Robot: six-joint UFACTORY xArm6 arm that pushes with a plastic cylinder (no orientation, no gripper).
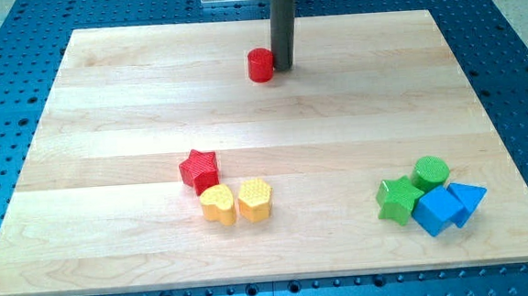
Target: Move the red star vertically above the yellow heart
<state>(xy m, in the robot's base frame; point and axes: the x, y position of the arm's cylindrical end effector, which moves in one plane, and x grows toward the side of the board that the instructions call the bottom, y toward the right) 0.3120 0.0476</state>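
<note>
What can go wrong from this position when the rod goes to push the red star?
1. My tip is beside the red cylinder, far from the red star; it might drag the cylinder along.
2. The star touches the yellow heart, which sits against the yellow hexagon. A careless push could shift them too.

Red star-shaped block [198, 169]: small, ribbed sides, flat top face up, lying flat on the pale wooden board left of centre, in the lower half of the view.

Yellow heart-shaped block [218, 204]: small, ribbed sides, flat top face up, lying flat just below and slightly to the view's right of the red star; the two appear to touch or nearly touch.
</note>
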